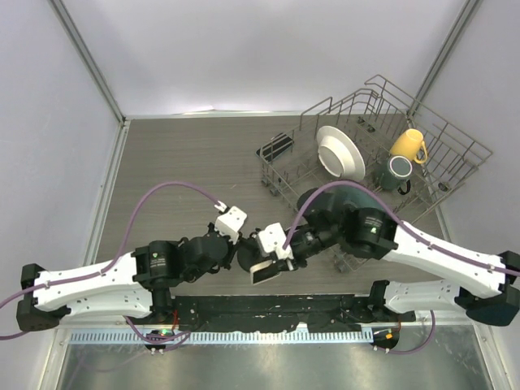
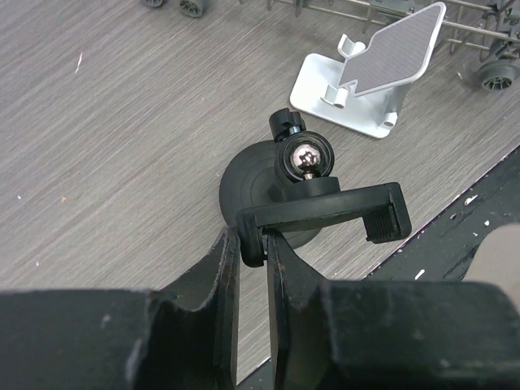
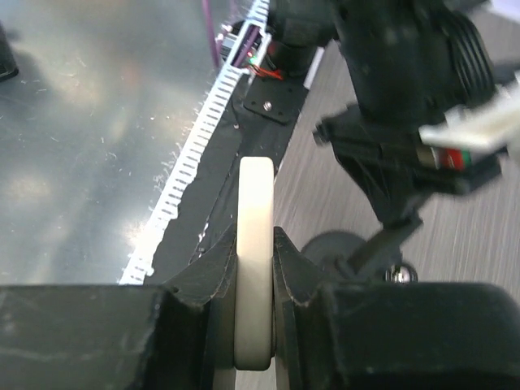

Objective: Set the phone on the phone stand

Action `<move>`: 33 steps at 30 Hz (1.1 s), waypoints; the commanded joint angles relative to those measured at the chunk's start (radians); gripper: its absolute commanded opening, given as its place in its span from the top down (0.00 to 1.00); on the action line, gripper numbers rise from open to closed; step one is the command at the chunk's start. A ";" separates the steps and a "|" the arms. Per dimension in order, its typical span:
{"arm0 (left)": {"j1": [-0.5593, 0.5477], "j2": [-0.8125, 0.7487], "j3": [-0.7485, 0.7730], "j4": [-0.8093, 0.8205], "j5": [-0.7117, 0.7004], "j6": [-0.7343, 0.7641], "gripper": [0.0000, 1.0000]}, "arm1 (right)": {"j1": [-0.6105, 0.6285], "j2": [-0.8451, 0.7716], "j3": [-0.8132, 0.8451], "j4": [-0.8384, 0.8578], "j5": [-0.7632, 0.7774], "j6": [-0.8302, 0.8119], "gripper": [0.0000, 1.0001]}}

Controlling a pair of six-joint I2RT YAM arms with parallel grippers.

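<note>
Right claw (image 3: 254,240) is pinching the phone (image 3: 254,203) tight across its thin white edge, both fingers pressing flat on its faces. In the right wrist view the phone is standing on edge, its edge running straight out from the fingers toward the near left; which end is its top cannot be told. It is hanging above the table (image 1: 187,154) at near centre, just right of the black stand (image 2: 325,213).

Left claw (image 2: 252,242) is nearly closed and gripping the left tip of that stand's clamp bar. The bar is lying level above a round base, with a ball joint showing between them.

Both claws are crowding each other, with the black strip (image 1: 268,307) of the near edge just in front of them. A silver stand (image 2: 366,81) is sitting farther off, beside the rack (image 1: 382,146) at far right. Bare tabletop is lying open to the far left.
</note>
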 commanded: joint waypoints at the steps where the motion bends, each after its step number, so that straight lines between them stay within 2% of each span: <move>1: 0.008 -0.026 0.016 0.066 0.087 0.096 1.00 | 0.050 0.085 0.012 0.268 -0.081 -0.107 1.00; 5: 0.013 -0.049 0.009 0.071 0.136 0.134 1.00 | 0.067 0.183 0.052 0.277 -0.092 -0.182 1.00; 12: 0.028 -0.092 -0.015 0.083 0.211 0.186 1.00 | 0.067 0.231 0.058 0.280 -0.106 -0.248 1.00; 16: 0.037 -0.092 -0.015 0.086 0.240 0.203 1.00 | 0.064 0.222 0.037 0.329 -0.097 -0.253 1.00; 19: 0.039 -0.080 -0.009 0.076 0.257 0.214 1.00 | 0.051 0.225 0.032 0.371 -0.155 -0.225 1.00; 24: 0.042 -0.095 -0.017 0.089 0.297 0.232 1.00 | 0.016 0.226 0.026 0.379 -0.225 -0.213 1.00; 33: 0.040 -0.100 -0.012 0.083 0.309 0.248 1.00 | -0.021 0.240 0.052 0.333 -0.258 -0.199 1.00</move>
